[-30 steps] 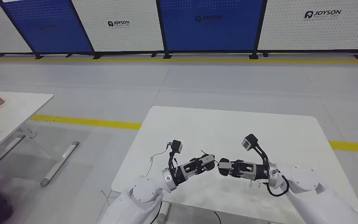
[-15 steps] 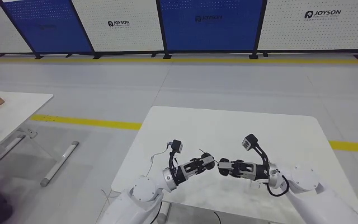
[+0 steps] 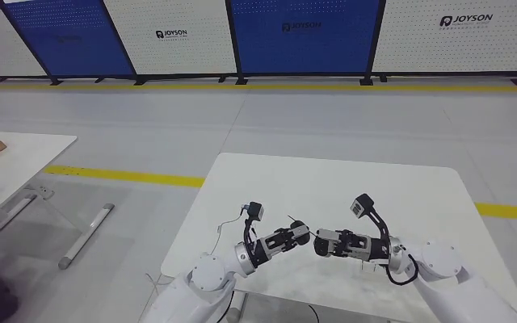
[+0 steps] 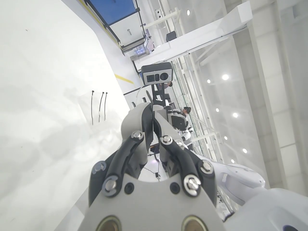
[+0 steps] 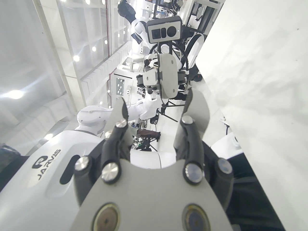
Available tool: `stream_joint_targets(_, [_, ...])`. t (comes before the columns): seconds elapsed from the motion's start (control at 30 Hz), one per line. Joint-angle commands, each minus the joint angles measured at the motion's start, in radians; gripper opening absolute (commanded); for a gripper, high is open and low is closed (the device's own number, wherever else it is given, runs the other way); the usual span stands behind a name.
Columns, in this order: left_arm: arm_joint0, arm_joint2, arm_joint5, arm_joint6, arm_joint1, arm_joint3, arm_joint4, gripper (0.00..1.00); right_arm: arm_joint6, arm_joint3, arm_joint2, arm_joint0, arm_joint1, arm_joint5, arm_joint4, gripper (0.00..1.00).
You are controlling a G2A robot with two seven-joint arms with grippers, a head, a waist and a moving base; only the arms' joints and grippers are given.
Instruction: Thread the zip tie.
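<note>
- Currently the left pincer [image 3: 299, 232] hangs over the near part of the white surface [image 3: 339, 186], toward 6 o'clock of it in the top view.
- Its two grey fingers [image 4: 144, 118] are pressed together at the tips, with no gap between them in the left wrist view.
- They are clamped on the zip tie [image 3: 291, 219], a thin black strip, very narrow and slightly bowed.
- A short length of it pokes out of the left pincer toward 10 o'clock in the top view, raised off the surface.
- In the right wrist view it reads as a fine dark line along the seam of the closed fingers, running out past them on both sides. I cannot tell which end is the head and which the tail.
- The right pincer [image 3: 321, 241] sits just beside the left one, at about 4 o'clock from it, and the two point at each other tip to tip.
- Its fingers [image 5: 120, 111] stand well apart and nothing lies between them.
- The tie sits beyond the right fingertips and does not touch them.
- Three loose zip ties [image 4: 99, 106] lie flat on the surface, side by side and nearly parallel. Each is black and straight, with a small square head at one end.
- They lie close to the edge of the surface, well apart from the left pincer.
</note>
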Motion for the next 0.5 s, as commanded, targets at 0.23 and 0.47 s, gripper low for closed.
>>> stream_joint_targets(0.23, [0.019,-0.016,0.01,0.156,-0.003,0.0,0.042,0.0,0.004,-0.03,0.091,-0.071,0.015,-0.03,0.037,1.0])
stream_joint_targets(0.47, [0.019,-0.016,0.01,0.156,-0.003,0.0,0.042,0.0,0.004,-0.034,0.095,-0.075,0.016,-0.031,0.038,1.0])
